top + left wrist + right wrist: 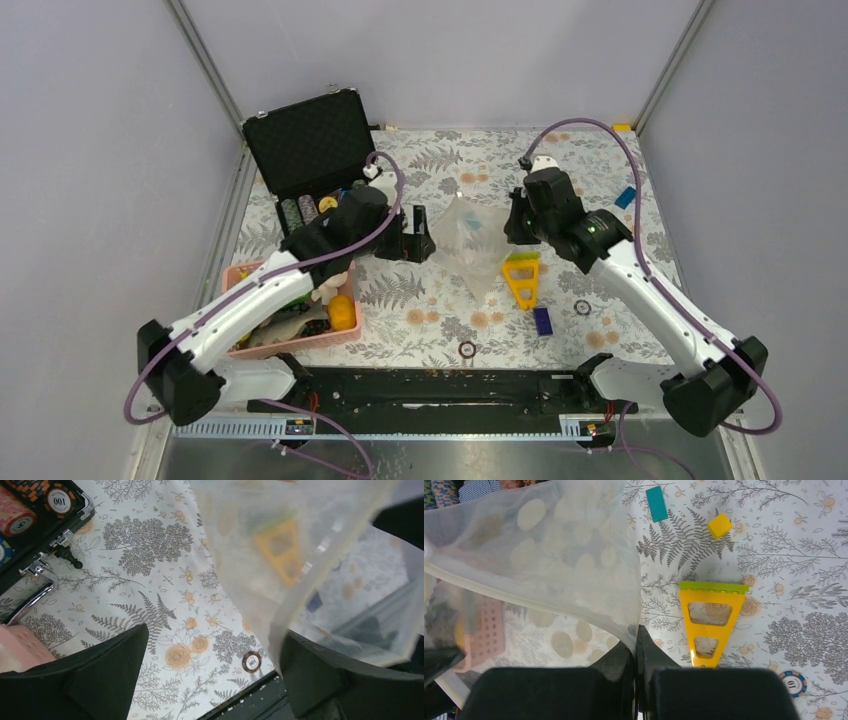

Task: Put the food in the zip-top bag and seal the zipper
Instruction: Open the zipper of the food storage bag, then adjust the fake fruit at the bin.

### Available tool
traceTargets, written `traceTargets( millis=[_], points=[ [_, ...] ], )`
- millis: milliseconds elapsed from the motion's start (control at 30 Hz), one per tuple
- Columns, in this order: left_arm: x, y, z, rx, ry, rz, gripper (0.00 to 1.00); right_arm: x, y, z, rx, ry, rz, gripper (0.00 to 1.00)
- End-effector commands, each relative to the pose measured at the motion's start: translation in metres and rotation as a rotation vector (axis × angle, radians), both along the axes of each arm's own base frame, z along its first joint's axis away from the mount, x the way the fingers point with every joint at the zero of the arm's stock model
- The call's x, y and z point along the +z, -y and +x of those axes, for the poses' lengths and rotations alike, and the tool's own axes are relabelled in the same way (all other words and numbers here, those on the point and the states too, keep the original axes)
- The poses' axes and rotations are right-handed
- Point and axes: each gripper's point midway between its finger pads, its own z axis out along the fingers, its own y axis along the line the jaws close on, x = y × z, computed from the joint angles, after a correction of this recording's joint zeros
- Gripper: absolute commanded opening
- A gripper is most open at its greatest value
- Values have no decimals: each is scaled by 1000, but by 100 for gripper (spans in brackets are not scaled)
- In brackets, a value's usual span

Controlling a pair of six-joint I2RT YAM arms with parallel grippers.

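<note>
The clear dotted zip-top bag point(470, 240) is held up off the table between the two arms. My right gripper point(513, 226) is shut on the bag's right edge; in the right wrist view its jaws point(635, 639) pinch the film of the bag point(549, 555), and the pale zipper point(499, 579) runs across it. My left gripper point(417, 236) stands open just left of the bag. In the left wrist view the bag point(300, 555) drapes against its right finger point(320, 675), ungripped. Food lies in the pink basket point(250, 272): an orange point(342, 313), a grey fish point(280, 330).
An open black case point(310, 150) with poker chips stands at the back left. A yellow triangular piece point(522, 280), a dark blue block point(543, 320), loose chips point(467, 349) point(583, 307) and a blue block point(625, 197) lie on the floral table.
</note>
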Motion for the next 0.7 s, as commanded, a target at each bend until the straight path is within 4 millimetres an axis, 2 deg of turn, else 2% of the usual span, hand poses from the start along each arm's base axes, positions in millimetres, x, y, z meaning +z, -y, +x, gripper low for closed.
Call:
traceTargets(
  millis=[0,100,233,300,400,467,533,667],
  points=[
    [35,-9,-9,27,87,-100,99,2,-15,9,4,-59,21,0],
    [29,-35,-17,132,63,-68,99,-3,-28,17,22,-76,23,0],
    [38,-47,-37,134,69,-127,99,-5,-50,21,65,-73,5,0],
    [41,-60,-40,190,82,-134,99,-3,-57,24,72,-72,2,0],
    [20,-100,-33,402,35,-16,99,4,-59,30,72,-59,-16,0],
    [1,-121,-33,505,-26,62,99,13,-48,33,54,-45,-84,0],
    [-15,-133,-31,560,-70,99,99,28,-29,36,33,-15,-178,0],
    [-44,-152,-26,614,-96,147,99,61,27,38,-76,63,-421,0]
  ],
)
